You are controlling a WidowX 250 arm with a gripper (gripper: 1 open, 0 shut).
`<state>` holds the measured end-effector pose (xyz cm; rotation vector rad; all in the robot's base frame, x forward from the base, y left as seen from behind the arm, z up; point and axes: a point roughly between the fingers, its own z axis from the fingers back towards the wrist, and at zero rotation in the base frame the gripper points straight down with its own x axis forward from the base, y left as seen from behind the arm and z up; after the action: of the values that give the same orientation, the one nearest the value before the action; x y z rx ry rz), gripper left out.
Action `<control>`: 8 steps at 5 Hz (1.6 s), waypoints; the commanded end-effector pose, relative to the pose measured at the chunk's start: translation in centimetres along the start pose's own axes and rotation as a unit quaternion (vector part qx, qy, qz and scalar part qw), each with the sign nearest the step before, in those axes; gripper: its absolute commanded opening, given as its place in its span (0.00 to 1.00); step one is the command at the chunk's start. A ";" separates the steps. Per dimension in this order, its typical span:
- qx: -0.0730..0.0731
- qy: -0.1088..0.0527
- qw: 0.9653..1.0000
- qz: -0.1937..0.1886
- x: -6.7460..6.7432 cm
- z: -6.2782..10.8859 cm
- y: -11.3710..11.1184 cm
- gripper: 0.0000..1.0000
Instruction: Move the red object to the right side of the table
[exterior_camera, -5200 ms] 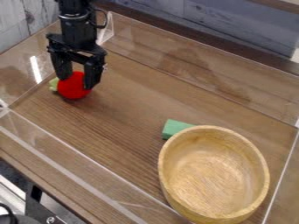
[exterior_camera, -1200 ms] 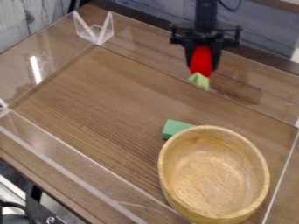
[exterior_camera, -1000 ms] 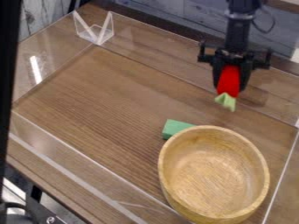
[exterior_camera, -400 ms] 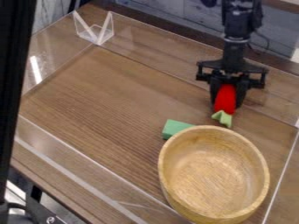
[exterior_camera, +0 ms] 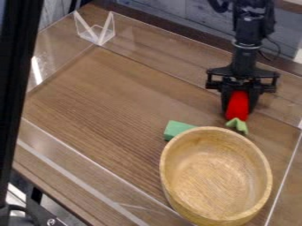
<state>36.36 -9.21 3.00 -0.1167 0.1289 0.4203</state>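
My gripper (exterior_camera: 241, 104) points straight down at the right side of the table (exterior_camera: 106, 97), shut on the red object (exterior_camera: 237, 106). The red toy fruit hangs upright between the black fingers, its green leafy end (exterior_camera: 238, 124) pointing down, at or just above the wood surface; contact cannot be told. It sits just behind the rim of the wooden bowl.
A round light wooden bowl (exterior_camera: 216, 177) fills the front right corner. A flat green block (exterior_camera: 178, 130) lies at the bowl's left rim. Low clear plastic walls (exterior_camera: 94, 28) edge the tabletop, and a dark vertical bar (exterior_camera: 14, 79) crosses the left of the view.
The gripper has carried the red object from the left side across to the right, and over the last second it has moved further right and lower, toward the bowl.
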 end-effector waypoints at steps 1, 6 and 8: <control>-0.028 -0.038 0.999 -0.002 0.9 2.8 -0.7 0.00; -0.025 -0.081 0.995 0.058 0.8 1.5 0.3 0.00; -0.027 -0.085 0.994 0.058 0.8 3.0 1.2 1.00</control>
<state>36.17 -7.50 2.49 -0.0892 0.0336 0.5468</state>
